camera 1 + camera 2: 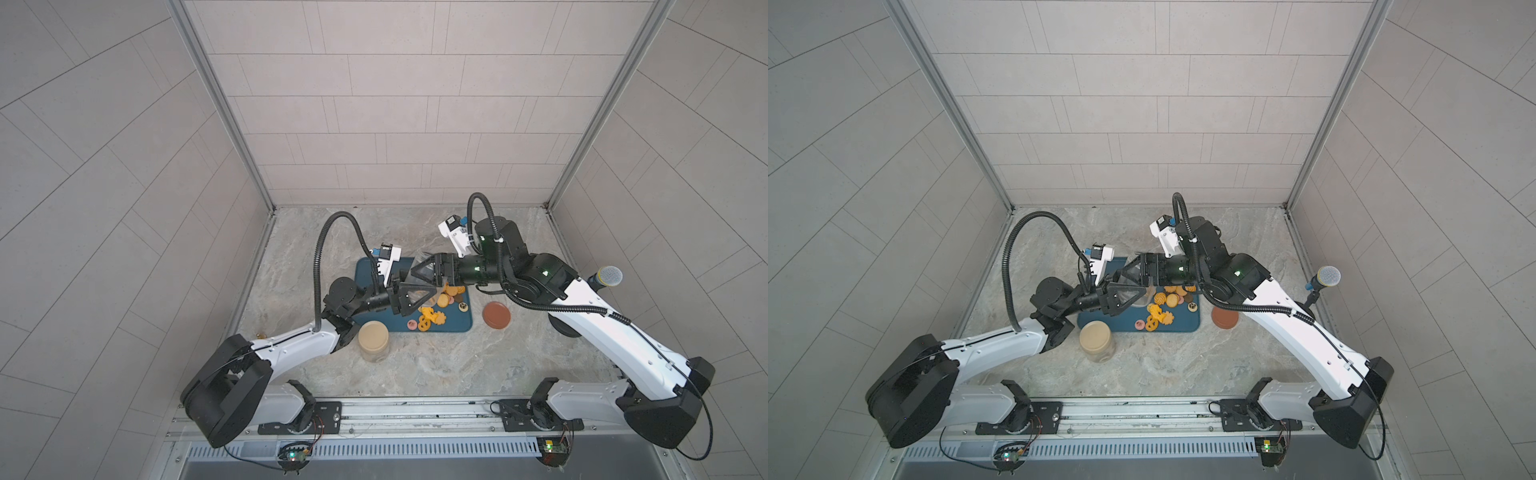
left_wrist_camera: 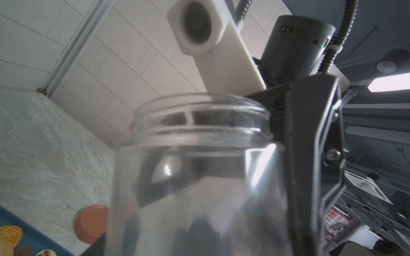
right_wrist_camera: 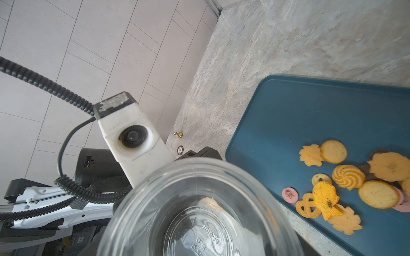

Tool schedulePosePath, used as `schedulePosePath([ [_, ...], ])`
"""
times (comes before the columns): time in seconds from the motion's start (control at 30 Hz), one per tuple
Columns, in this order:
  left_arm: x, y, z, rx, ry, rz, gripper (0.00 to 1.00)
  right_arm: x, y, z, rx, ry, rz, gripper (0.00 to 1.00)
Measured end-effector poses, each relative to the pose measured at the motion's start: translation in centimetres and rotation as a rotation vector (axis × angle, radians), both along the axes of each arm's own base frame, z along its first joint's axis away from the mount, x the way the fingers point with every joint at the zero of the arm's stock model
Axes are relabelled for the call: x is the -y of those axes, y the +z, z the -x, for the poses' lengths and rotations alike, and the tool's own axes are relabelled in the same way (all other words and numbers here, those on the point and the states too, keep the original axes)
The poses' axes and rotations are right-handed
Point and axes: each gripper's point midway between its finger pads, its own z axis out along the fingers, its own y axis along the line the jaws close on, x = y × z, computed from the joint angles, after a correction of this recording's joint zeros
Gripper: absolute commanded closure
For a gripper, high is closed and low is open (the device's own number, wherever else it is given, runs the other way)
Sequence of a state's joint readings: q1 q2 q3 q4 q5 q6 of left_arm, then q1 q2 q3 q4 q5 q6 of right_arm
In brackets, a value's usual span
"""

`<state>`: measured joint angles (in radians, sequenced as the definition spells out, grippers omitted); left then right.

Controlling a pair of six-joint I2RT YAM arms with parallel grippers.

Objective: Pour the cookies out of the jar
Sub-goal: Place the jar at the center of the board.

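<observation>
We see a marbled stone table (image 1: 415, 374) walled in by pale tiles, with two white and black robot arms reaching in from the near edge and meeting over its middle. A dark blue tray (image 1: 455, 324) lies flat beneath them.

Between the arms, held above the tray, is a clear jar (image 2: 199, 177), lying nearly on its side and lidless. Looking into its mouth from the right wrist, we see it is almost bare inside. The right gripper (image 1: 415, 272) is clamped on the jar near its threaded neck. The left gripper (image 1: 419, 300) sits at the jar's base end, and we cannot tell whether its jaws press on the glass or stand clear of it.

A second jar with a beige lid (image 1: 374, 337) stands upright just off the tray's near left corner. A reddish-brown lid (image 1: 496, 316) rests on the table beside the tray's right edge.

The cookies (image 1: 434, 311) lie in a loose heap on the right half of the tray: mostly orange-yellow rounds and flowers, with a few pink and brown ones.
</observation>
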<state>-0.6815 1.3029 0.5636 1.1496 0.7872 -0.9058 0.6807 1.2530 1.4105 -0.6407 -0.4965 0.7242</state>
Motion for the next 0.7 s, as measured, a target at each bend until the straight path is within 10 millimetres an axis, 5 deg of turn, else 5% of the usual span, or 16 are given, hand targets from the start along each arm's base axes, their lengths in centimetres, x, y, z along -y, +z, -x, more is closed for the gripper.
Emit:
schedulePosePath([
  [0.23,-1.1,-0.2,-1.4,0.006,0.154,-0.116,0.0,4.7,0.0,-0.9,0.046,-0.158,0.214,1.0],
  [0.4,-4.7,0.0,-3.3,0.015,0.42,-0.275,0.0,9.4,-1.1,-2.0,0.068,-0.307,0.408,1.0],
  [0.57,-10.7,-0.8,-6.8,-0.064,0.771,-0.494,0.0,12.7,-5.5,-1.5,0.037,-0.371,0.59,1.0],
  [0.7,-14.1,-2.4,-7.9,-0.116,0.906,-0.633,0.0,15.2,-10.8,1.0,0.003,-0.376,0.685,1.0],
])
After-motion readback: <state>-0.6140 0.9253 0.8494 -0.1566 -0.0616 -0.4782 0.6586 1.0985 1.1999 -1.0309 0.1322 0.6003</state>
